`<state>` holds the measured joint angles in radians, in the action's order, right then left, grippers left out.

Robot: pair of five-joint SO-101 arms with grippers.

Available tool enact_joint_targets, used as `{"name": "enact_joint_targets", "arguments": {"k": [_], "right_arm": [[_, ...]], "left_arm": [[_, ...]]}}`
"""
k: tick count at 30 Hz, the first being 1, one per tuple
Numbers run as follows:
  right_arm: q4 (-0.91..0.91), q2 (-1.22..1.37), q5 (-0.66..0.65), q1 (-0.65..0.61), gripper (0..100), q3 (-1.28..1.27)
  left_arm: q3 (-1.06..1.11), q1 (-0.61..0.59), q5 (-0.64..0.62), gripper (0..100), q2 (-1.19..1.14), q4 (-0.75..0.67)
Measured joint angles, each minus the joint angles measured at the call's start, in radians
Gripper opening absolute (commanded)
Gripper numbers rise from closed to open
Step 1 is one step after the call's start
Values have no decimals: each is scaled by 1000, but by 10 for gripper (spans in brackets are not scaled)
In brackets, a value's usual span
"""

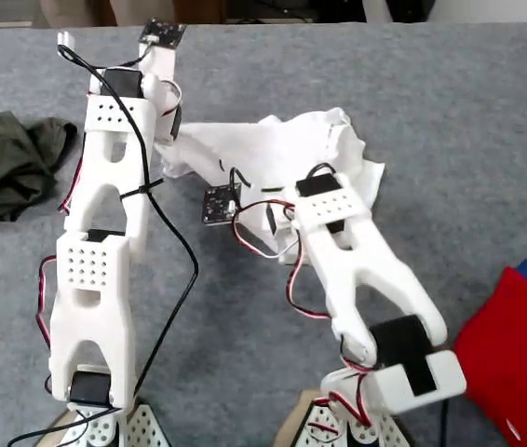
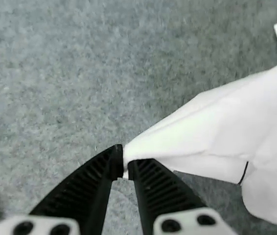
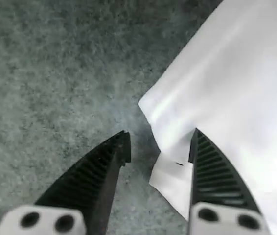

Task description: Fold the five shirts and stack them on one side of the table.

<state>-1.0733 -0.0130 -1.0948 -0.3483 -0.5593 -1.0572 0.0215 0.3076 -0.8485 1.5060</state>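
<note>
Two claws (image 2: 125, 164) (image 3: 160, 142), one white shirt (image 1: 273, 149) (crumpled)

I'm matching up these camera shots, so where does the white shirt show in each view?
High view: white shirt crumpled in the middle of the table.
Left wrist view: its corner pinched in the left claw.
Right wrist view: its edge inside the open right claw.
Shared landmark: the grey table under it.

Left arm (image 1: 91, 265), right arm (image 1: 338, 244): white printed shells, perforated panels, black servos. Red, black and white cables (image 1: 291, 282) exposed. Black circuit board (image 1: 220, 205) at wrist. Left gripper (image 2: 125, 164), right gripper (image 3: 159, 142): black ribbed fingers, white mounts, dark screw holes.
</note>
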Motion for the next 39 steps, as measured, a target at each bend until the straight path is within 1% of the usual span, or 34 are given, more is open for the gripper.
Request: {"name": "enact_joint_targets", "arguments": {"k": [8, 12, 15, 18, 21, 24, 28, 32, 36, 39], "right_arm": [[-14, 18, 0, 0, 196, 0], [-71, -43, 0, -32, 196, -18], [-80, -114, 0, -74, 196, -51], [-64, -137, 15, -106, 196, -91], [-5, -140, 37, -109, 196, -109], [12, -153, 43, -109, 196, -109], [-48, -222, 44, -109, 196, -86], [-135, -327, 77, -114, 196, -15], [-195, -351, 109, -180, 196, -3], [-173, -316, 117, -229, 196, -3]], "left_arm": [[0, -5, -9, 19, -66, -37], [-9, -6, -34, 19, -77, -37], [-9, -6, -54, 19, -81, -37], [-9, -6, -55, 19, -83, -37], [-9, -6, -61, 19, -83, -37], [-9, -6, -64, 19, -83, -37], [-9, -6, -68, 19, -83, -37], [-9, -6, -92, 19, -83, -37], [-9, -6, -92, 19, -83, -37], [-9, -6, -92, 19, -83, -37]]}}
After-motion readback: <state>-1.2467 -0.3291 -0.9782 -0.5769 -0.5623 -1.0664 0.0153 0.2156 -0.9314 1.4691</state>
